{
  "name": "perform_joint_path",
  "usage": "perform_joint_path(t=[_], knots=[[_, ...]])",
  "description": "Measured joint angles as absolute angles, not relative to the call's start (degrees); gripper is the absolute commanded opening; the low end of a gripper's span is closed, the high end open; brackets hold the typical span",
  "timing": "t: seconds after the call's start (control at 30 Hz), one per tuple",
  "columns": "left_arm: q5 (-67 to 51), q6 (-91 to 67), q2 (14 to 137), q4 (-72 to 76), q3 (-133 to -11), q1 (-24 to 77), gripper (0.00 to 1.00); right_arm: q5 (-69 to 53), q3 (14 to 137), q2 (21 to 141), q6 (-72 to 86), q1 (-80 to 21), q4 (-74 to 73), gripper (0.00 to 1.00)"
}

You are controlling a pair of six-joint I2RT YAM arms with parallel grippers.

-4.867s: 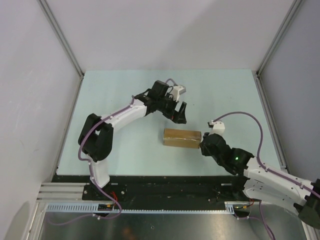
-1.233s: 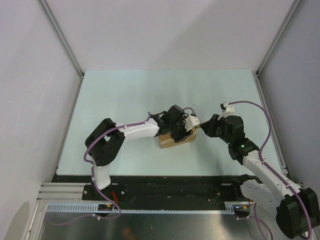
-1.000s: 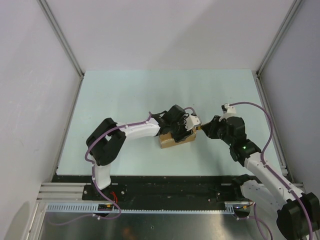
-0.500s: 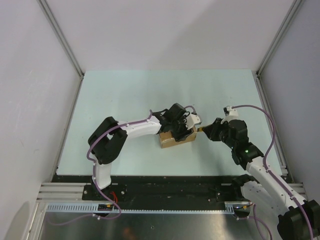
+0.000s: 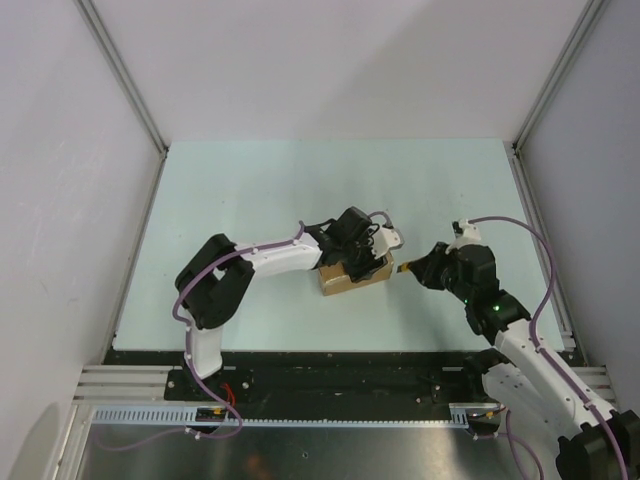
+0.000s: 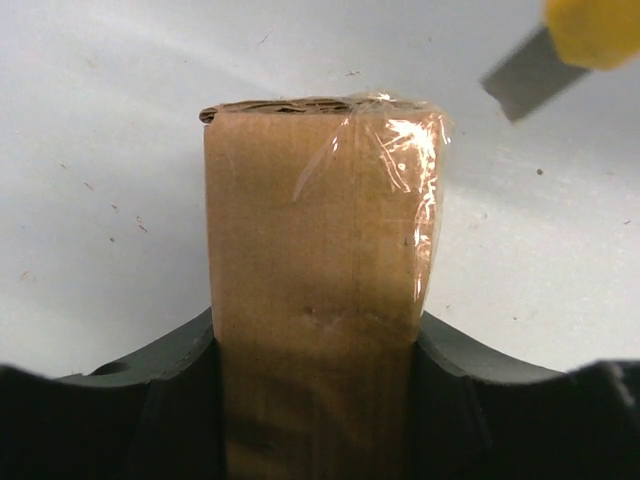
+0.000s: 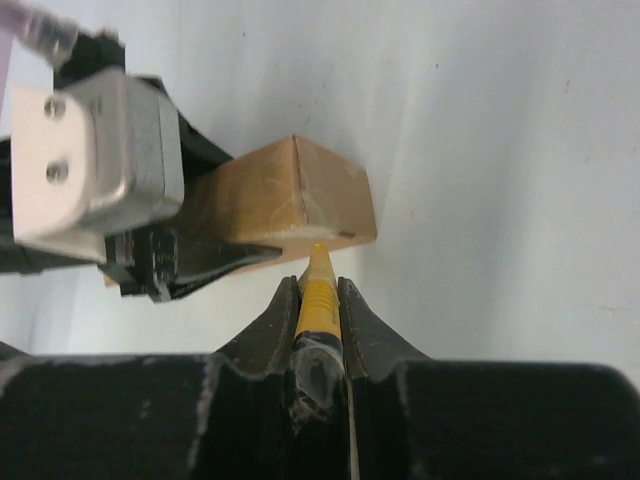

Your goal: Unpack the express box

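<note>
The express box (image 5: 352,279), a small brown carton with clear tape over its end, lies near the middle of the pale table. My left gripper (image 5: 357,263) is shut on the express box (image 6: 315,230), one finger on each long side, seen in the left wrist view (image 6: 315,400). My right gripper (image 5: 424,269) is shut on a yellow utility knife (image 7: 318,290). Its tip points at the taped right end of the box (image 7: 295,195) with a small gap between them. The blade (image 6: 528,75) shows at the upper right of the left wrist view.
The pale table (image 5: 250,190) is fenced by grey walls and aluminium posts (image 5: 120,70). Its near edge is a black rail (image 5: 330,360) carrying both arm bases. The left wrist's silver camera mount (image 7: 95,160) sits just left of the knife's path.
My right arm has drawn the knife back from the box's right end, to the right and slightly nearer. The left gripper has come down and closed on the box.
</note>
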State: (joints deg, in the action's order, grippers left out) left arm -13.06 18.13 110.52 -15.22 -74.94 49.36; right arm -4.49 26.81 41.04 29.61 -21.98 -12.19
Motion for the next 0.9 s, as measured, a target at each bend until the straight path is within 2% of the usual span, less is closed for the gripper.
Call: perform_joint_path(t=[0.43,0.9], knots=[[-13.17,20.86,108.64,-12.64,-72.1,50.13,0.2,-4.01,28.47,47.4,30.0,-21.17,-1.41,0.0],[-13.15,21.04,108.64,-12.69,-72.1,50.15,0.2,-4.16,28.75,50.5,28.67,-21.15,1.21,0.0]])
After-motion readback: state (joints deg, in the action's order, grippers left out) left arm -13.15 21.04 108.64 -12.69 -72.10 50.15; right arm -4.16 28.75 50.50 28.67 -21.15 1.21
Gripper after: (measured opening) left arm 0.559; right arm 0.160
